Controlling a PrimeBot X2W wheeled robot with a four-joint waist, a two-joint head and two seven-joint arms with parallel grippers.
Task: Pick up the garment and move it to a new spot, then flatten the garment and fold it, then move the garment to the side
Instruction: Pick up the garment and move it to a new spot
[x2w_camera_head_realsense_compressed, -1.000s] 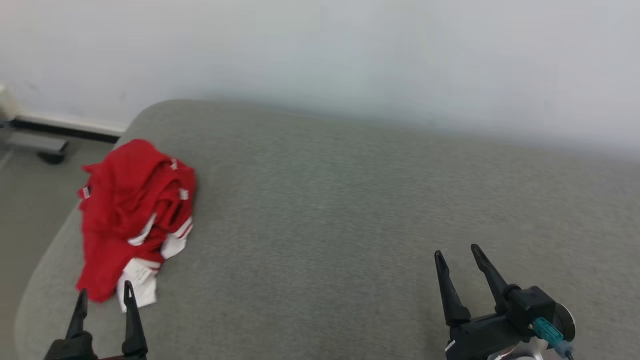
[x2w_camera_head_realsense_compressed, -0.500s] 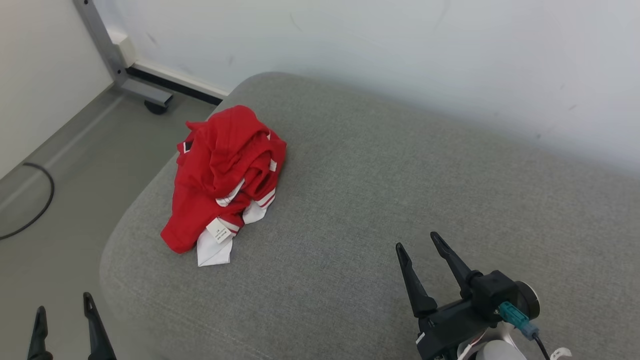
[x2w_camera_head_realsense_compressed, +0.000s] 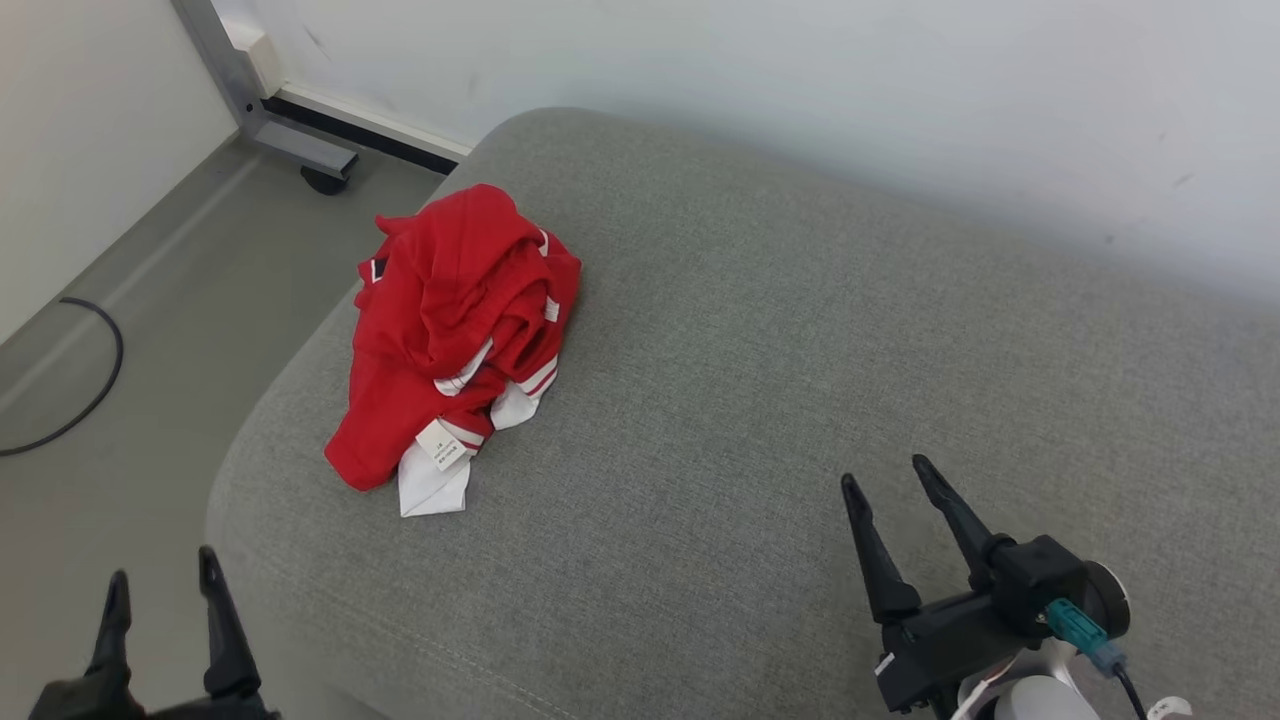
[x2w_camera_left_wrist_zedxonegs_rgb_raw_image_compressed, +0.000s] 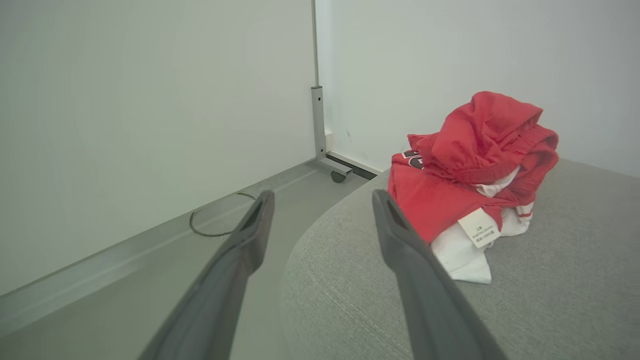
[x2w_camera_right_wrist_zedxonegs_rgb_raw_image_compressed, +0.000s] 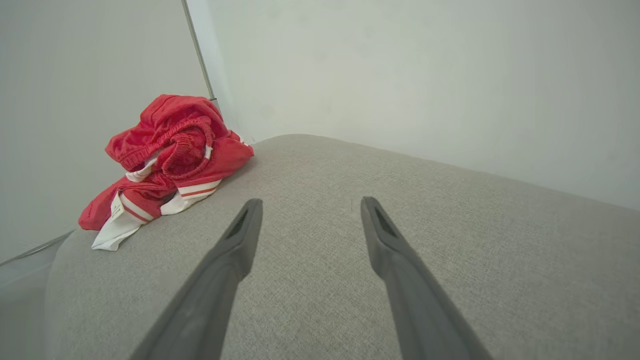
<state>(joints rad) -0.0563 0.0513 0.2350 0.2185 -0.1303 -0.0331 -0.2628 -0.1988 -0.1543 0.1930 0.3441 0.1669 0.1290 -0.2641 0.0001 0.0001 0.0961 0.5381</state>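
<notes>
A crumpled red garment (x2w_camera_head_realsense_compressed: 450, 330) with white trim and a white label lies in a heap near the left end of the grey cushioned surface (x2w_camera_head_realsense_compressed: 800, 400). My left gripper (x2w_camera_head_realsense_compressed: 165, 582) stands open at the lower left, off the cushion's left edge and short of the heap. In the left wrist view the garment (x2w_camera_left_wrist_zedxonegs_rgb_raw_image_compressed: 470, 170) sits ahead and to the right of my open left gripper (x2w_camera_left_wrist_zedxonegs_rgb_raw_image_compressed: 322, 196). My right gripper (x2w_camera_head_realsense_compressed: 883, 472) is open over the cushion at the lower right, far from the heap. The right wrist view has the garment (x2w_camera_right_wrist_zedxonegs_rgb_raw_image_compressed: 170, 150) at the far left of my right gripper (x2w_camera_right_wrist_zedxonegs_rgb_raw_image_compressed: 310, 202).
Bare grey floor (x2w_camera_head_realsense_compressed: 120, 330) lies left of the cushion, with a black cable (x2w_camera_head_realsense_compressed: 80, 380) on it. A metal frame leg on a caster (x2w_camera_head_realsense_compressed: 300, 150) stands by the white wall (x2w_camera_head_realsense_compressed: 800, 80) at the back. The cushion's right half is bare fabric.
The head camera has swung left, so the garment sits more centrally in the picture. Both grippers stay open, and the heap keeps its shape.
</notes>
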